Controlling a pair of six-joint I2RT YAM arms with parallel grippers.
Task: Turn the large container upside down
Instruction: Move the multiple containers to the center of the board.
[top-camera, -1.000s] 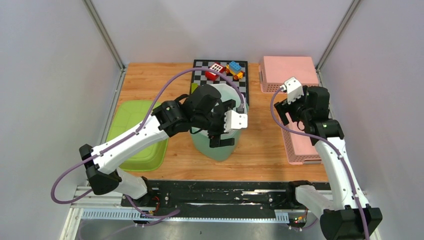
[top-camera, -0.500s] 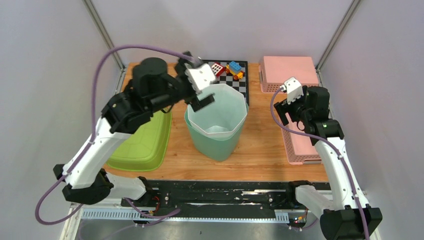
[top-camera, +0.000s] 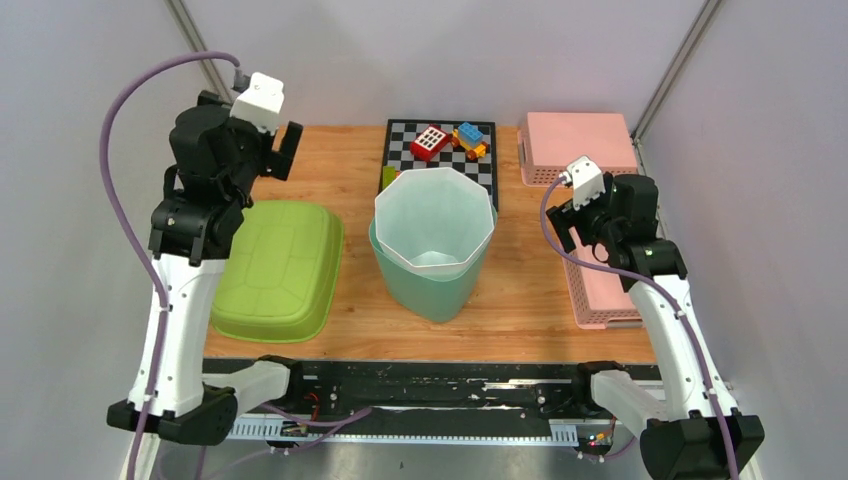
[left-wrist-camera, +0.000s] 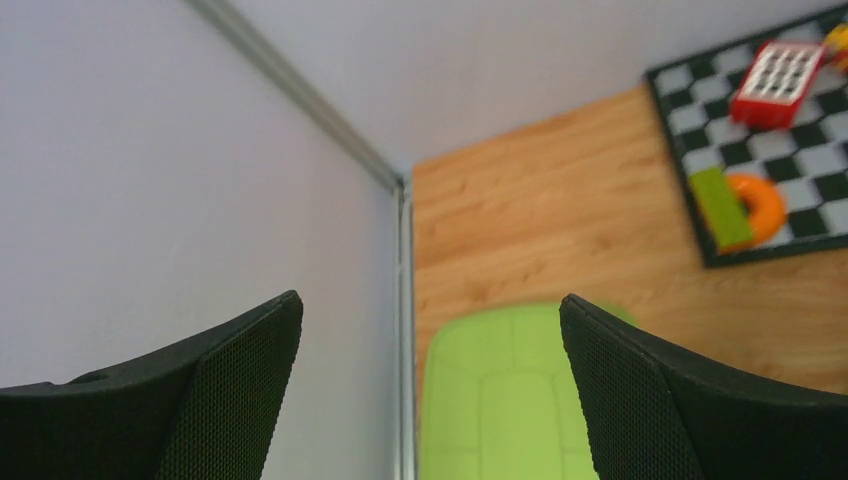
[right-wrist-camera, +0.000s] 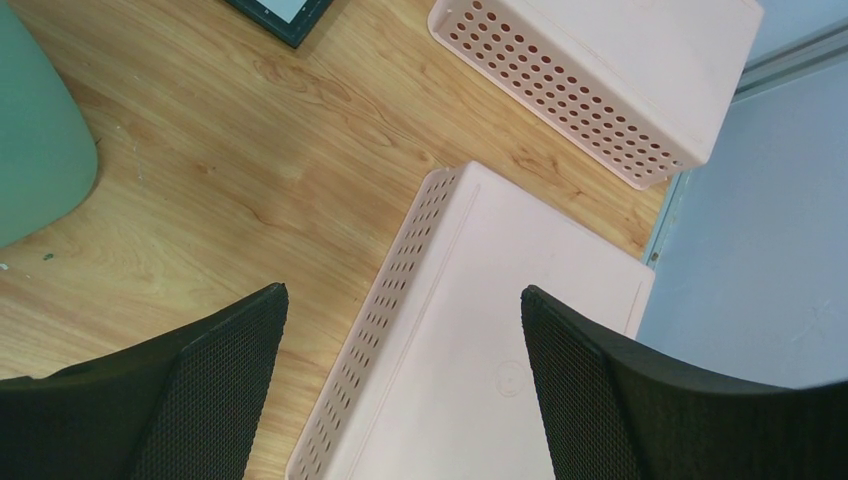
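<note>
The large container (top-camera: 433, 240) is a mint-green bin with a pale inner liner. It stands upright at the table's middle with its opening facing up. Its side also shows at the left edge of the right wrist view (right-wrist-camera: 40, 130). My left gripper (top-camera: 283, 150) is open and empty. It is raised at the far left, well away from the bin, above the table's back left corner (left-wrist-camera: 430, 400). My right gripper (top-camera: 560, 225) is open and empty, to the right of the bin, above a pink basket (right-wrist-camera: 405, 390).
An overturned lime-green tub (top-camera: 275, 270) lies left of the bin and shows between my left fingers (left-wrist-camera: 510, 400). A checkered mat (top-camera: 440, 140) with toy blocks lies behind the bin. Two overturned pink baskets (top-camera: 578, 140) (top-camera: 605, 290) sit at the right.
My left arm has swung from over the bin's front rim, up and away to the far left. The bin stays upright. The right arm has not moved.
</note>
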